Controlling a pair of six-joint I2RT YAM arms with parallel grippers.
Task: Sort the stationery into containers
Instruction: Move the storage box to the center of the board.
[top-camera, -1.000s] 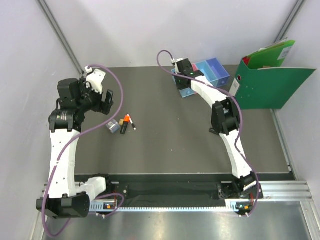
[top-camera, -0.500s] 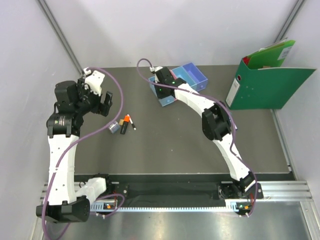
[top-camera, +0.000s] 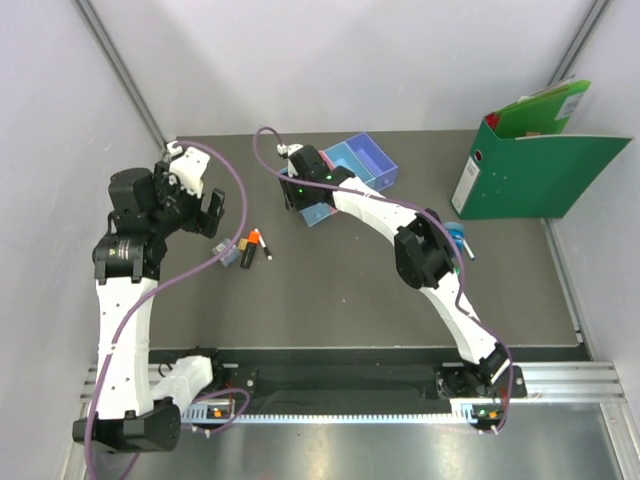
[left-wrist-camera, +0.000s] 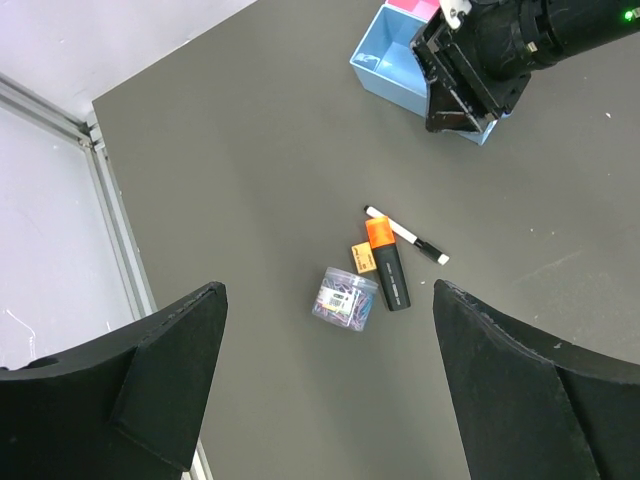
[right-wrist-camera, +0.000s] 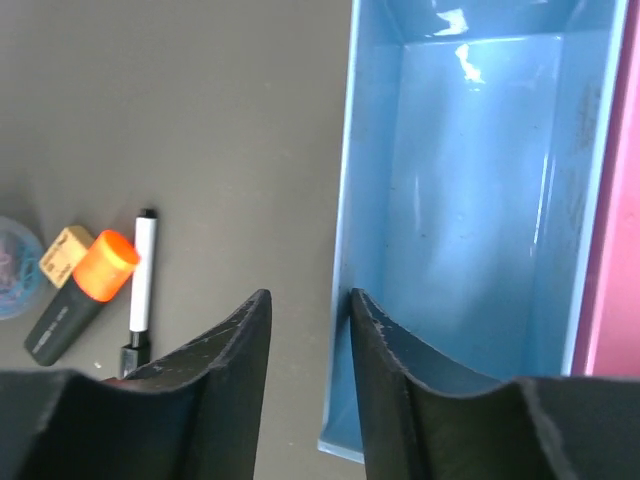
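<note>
**Two-arm snapshot: sorting not finished**

Top view. Wide-open left pincer (top-camera: 212, 212) hovering over the left part of the tabletop (top-camera: 340, 300), just beyond a loose cluster: clear tub of paper clips (top-camera: 228, 254), orange-capped marker (top-camera: 250, 244), thin white pen (top-camera: 266, 248). All three close together and outside the bins. Row of bins (top-camera: 365, 165) further back near centre, set at an angle, purple end to the right. At the row's left end, right pincer (top-camera: 298, 196). Standing green binder (top-camera: 540, 175) at far right, well apart from the row. Beside the right arm's elbow, small blue item (top-camera: 457, 236), partly hidden, type unclear.

Left wrist view. Both fingers (left-wrist-camera: 160, 380) spread far apart, nothing gripped, cluster on the tabletop framed between them. Tub just beside the marker. Small tan block (left-wrist-camera: 361, 257) touching the marker near its cap. Pen just past the marker, angled across. Top right: light blue end bin (left-wrist-camera: 395, 55) with the right pincer at its near corner, pink bin (left-wrist-camera: 428, 8) joined behind it.

Right wrist view. Right pincer only slightly apart, straddling the light blue end bin's long wall. One finger (right-wrist-camera: 420, 400) inside, up against the wall. The other outside, with a strip of tabletop showing between it and the wall. No clamp on the wall visible. Pink wall along the right edge. Left of the bin, on the tabletop: marker, tan block, pen, and a sliver of the tub at the frame edge.
</note>
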